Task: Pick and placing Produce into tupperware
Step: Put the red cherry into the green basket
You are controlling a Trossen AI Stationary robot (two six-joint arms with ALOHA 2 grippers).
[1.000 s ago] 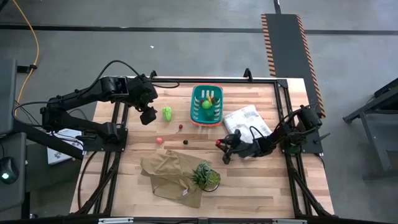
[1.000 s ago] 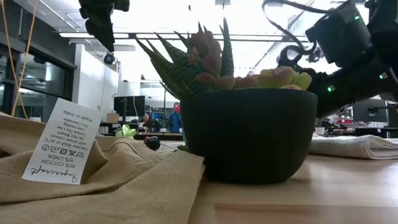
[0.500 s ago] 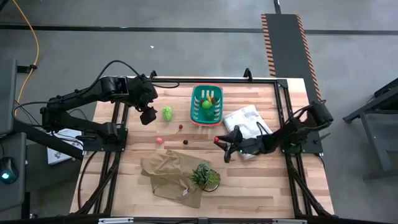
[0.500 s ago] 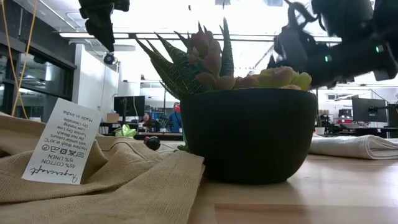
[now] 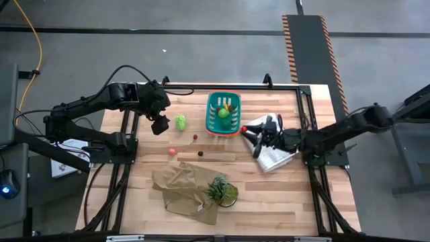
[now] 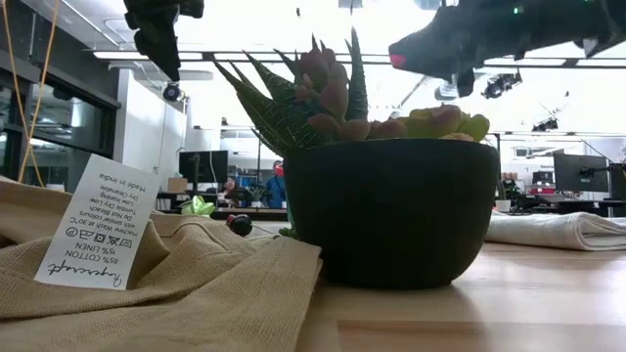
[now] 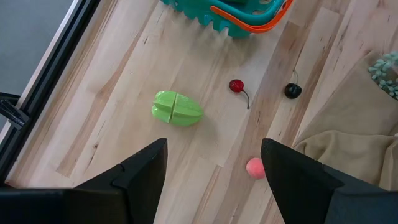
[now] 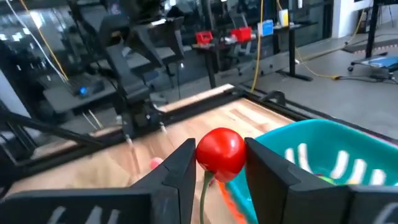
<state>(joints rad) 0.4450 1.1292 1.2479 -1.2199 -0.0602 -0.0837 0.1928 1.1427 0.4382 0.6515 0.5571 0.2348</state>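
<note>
**Right end effector clamped on red cherry, beside the teal basket**

High view: right end effector [image 5: 246, 129] hangs over the counter [image 5: 282, 195] just right of the teal basket [image 5: 224, 113], above the edge of the white checked cloth [image 5: 274, 158]. Basket's long axis runs toward the far edge of the counter; green and yellow pieces lie inside. Left end effector [image 5: 160, 125] hovers near the counter's left edge, just left of the light green piece [image 5: 181, 122]. Loose on the counter: small red cherry [image 5: 195, 137], dark ball [image 5: 200, 153], pink ball [image 5: 173, 152]. Tan cloth [image 5: 181, 188] and potted succulent [image 5: 222, 189] sit near the front.

Low view: pot [image 6: 391, 210] fills the middle; the right end effector [image 6: 399, 59] is high up with a red tip showing.

Left wrist view: fingers [image 7: 140, 177] spread apart, nothing between them. Light green piece [image 7: 176, 108] lies with its long axis roughly along the wood grain's cross direction; cherry [image 7: 236, 86] stem points away from the basket [image 7: 249, 18].

Right wrist view: fingers [image 8: 180, 168] pinch the held red cherry [image 8: 220, 150], stem hanging down. Teal basket [image 8: 323, 155] just beyond.
</note>
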